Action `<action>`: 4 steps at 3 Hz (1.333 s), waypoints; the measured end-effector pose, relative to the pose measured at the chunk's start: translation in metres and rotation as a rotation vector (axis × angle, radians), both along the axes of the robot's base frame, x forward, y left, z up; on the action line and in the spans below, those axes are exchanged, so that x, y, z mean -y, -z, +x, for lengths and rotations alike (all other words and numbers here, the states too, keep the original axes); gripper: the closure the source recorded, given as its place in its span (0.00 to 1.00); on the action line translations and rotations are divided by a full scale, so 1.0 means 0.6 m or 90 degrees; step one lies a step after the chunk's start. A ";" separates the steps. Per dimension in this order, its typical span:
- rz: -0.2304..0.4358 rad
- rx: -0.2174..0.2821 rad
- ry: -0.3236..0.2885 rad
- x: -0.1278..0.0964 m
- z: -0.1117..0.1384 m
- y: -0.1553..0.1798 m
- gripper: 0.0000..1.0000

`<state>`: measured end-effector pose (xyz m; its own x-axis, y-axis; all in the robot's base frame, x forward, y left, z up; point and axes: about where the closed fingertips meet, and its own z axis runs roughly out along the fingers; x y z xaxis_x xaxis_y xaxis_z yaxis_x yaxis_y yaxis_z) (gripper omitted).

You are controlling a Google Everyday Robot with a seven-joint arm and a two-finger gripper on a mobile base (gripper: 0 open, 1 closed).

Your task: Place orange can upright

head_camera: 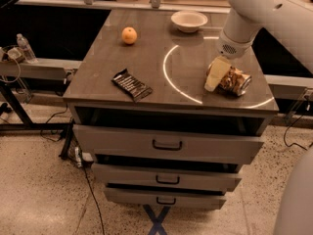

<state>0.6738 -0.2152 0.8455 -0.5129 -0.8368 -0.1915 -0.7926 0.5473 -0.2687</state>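
The gripper (217, 75) hangs at the right of the frame on the end of the white arm (254, 9), its cream tip down at the tabletop and right against the left side of the orange can (236, 81); whether the claw is clenched on the can or released cannot be told. The can lies on its side near the table's right edge and close to the front edge, with little room on either of those sides. To its left the grey tabletop (146, 58) is open, crossed by a thin white arc (166, 75). A dark snack wrapper (131, 84) lies near the front left edge, well apart from the can. An orange fruit (129, 35) sits toward the back left, and a pale bowl (189, 20) at the back centre. Under the top are three drawers (168, 143) with dark handles. Below is speckled floor (44, 190) with cables (73, 151) at the left and a blue cross (157, 219).
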 end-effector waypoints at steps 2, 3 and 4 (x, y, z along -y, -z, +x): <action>-0.011 -0.025 0.035 0.011 -0.012 0.013 0.38; -0.011 -0.025 0.035 0.011 -0.012 0.010 0.61; -0.011 -0.025 0.035 0.011 -0.012 0.008 0.85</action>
